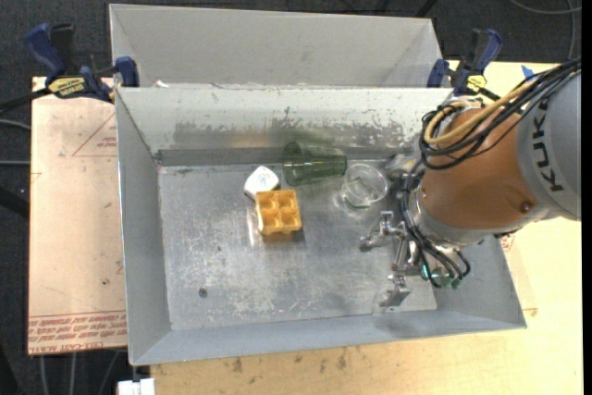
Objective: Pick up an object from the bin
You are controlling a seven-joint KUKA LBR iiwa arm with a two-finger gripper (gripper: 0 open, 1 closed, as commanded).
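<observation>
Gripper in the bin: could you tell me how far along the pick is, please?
Nothing is picked yet. The gripper is at the bin's right side, fingers open and empty, nearest the clear glass cup. The orange waffle block and green bottle lie untouched. Grasp and lift remain.

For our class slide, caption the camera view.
Open gripper at right of the bin, apart from the yellow block, green bottle and clear cup.

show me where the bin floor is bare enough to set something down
Bare floor: the view-left strip between the wall of the bin and the yellow block, and the front stretch from that block to the gripper. Crowded: the back, where white piece, green bottle and clear cup cluster.
</observation>
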